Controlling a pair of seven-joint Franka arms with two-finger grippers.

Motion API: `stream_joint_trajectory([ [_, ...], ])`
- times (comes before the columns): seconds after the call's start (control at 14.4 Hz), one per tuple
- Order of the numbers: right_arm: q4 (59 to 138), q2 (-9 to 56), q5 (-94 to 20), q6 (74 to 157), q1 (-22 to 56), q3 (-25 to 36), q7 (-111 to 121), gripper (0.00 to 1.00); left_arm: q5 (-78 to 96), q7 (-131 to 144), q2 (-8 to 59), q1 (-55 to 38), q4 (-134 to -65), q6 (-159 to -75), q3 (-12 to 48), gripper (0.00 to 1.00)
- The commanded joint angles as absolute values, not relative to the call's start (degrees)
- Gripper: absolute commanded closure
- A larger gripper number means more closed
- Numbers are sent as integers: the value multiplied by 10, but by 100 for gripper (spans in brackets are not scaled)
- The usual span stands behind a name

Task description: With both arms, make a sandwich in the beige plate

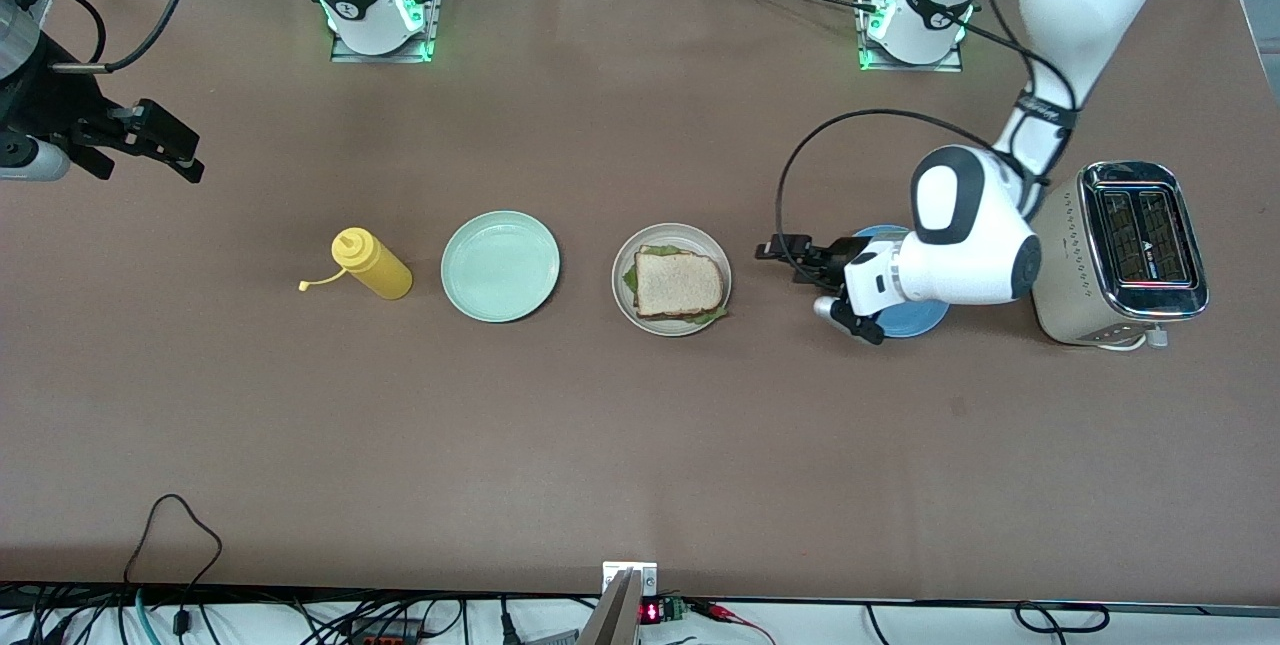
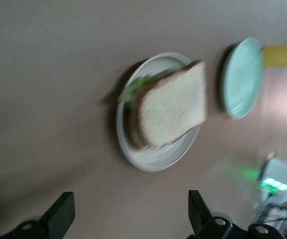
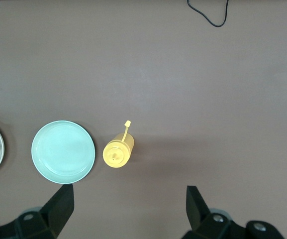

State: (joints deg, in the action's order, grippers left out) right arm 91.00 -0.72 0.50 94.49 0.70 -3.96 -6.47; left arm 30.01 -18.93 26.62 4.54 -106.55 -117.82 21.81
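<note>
The sandwich point(image 1: 678, 283) lies on the beige plate point(image 1: 625, 300) in the middle of the table: a bread slice on top, with green lettuce point(image 1: 630, 277) showing at its edges. My left gripper point(image 1: 830, 287) hovers open and empty over the table between that plate and a blue plate, toward the left arm's end. In the left wrist view the sandwich point(image 2: 170, 107) fills the beige plate point(image 2: 153, 158), apart from the left gripper point(image 2: 131, 214). My right gripper point(image 1: 183, 152) waits open and empty, high over the right arm's end of the table; in its wrist view the right gripper point(image 3: 128, 209) holds nothing.
A mint-green plate point(image 1: 500, 266) and a yellow squeeze bottle point(image 1: 372, 264) stand beside the beige plate toward the right arm's end. A blue plate point(image 1: 912, 319) lies partly under the left arm. A toaster point(image 1: 1130, 250) stands at the left arm's end.
</note>
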Motion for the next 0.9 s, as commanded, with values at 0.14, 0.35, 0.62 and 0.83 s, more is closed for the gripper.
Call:
stream_joint_trajectory([
  [0.14,904,-9,0,939,-2,-46,-70,0,67,-57,239,47,-1005,-1043,210,0],
  [0.35,904,-7,1,939,-11,-46,-70,0,-34,-29,229,52,-956,-938,210,0],
  [0.62,905,-9,1,939,-11,-46,-70,0,-115,-25,224,55,-829,-792,209,0],
  [0.83,905,-9,1,938,-10,-46,-70,0,-121,-32,222,72,-740,-728,211,0],
])
